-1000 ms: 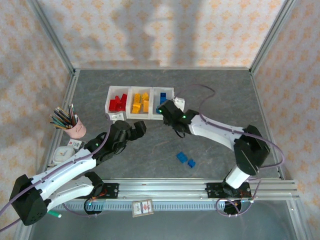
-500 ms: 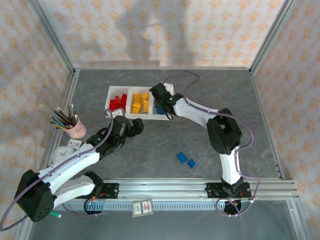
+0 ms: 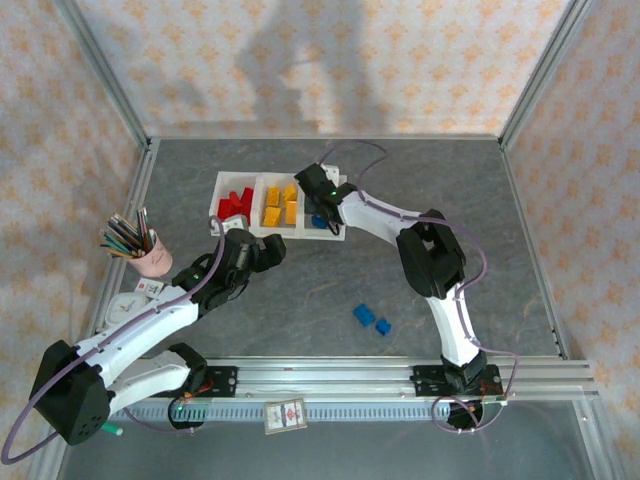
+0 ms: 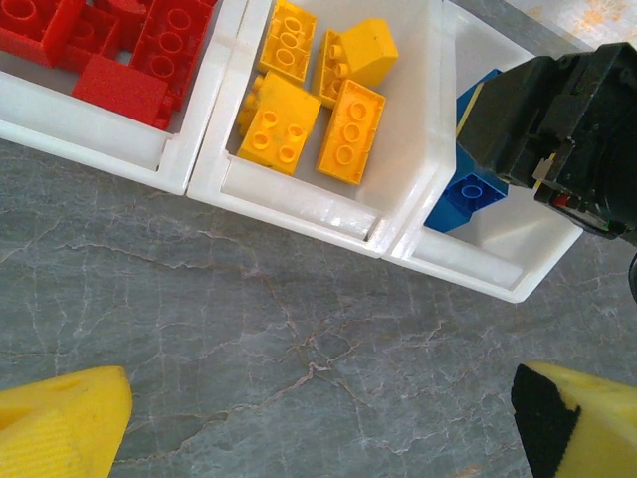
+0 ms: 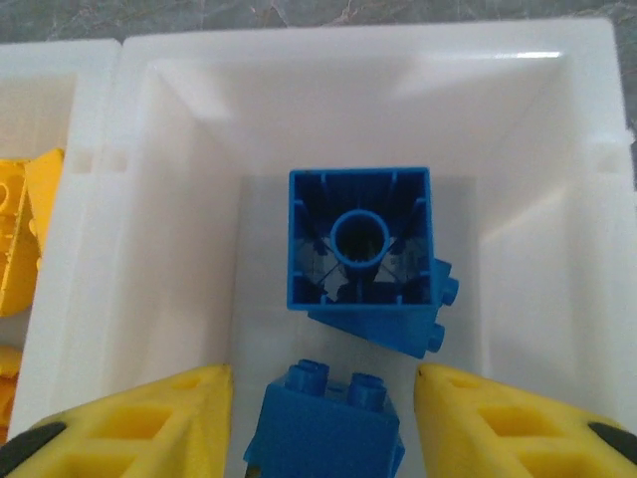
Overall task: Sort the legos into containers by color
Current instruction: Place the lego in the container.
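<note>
Right gripper [image 5: 323, 386] is seen slackened, jaws parted, with a blue lego [image 5: 323, 433] loose between them. Just ahead, an upturned blue lego [image 5: 358, 249] is laid in the end compartment of the containers [image 5: 368, 40]. On a crooked withdrawal, the loose lego could be snagged and dragged out.

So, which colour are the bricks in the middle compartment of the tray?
Yellow-orange bricks in the middle compartment; the left wrist view shows them best.
</note>
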